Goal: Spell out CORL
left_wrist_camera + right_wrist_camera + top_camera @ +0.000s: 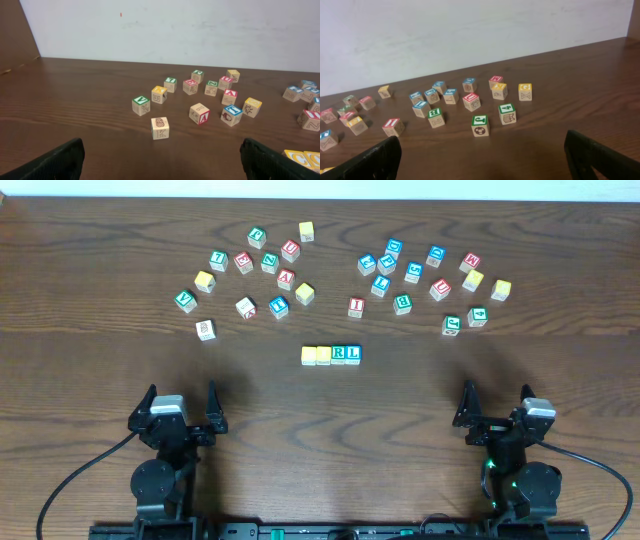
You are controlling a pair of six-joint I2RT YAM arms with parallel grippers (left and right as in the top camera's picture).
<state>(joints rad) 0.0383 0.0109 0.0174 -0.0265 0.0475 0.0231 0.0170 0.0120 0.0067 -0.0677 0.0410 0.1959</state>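
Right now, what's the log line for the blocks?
row of four blocks: lined up, centre | left gripper: open, empty | right gripper: open, empty | loose blocks: scattered behind

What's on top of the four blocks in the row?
Nothing is stacked on the row; its tops show, two yellow, then R and L. The faces against the table are hidden.

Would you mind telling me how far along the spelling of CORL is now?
Done, apparently: a row of four touching blocks sits centred, two yellow blocks, then blue R and L. The left wrist view hints at C and O on the yellow ones. In hand: nothing; left gripper and right gripper are open, empty. Left: nothing evident.
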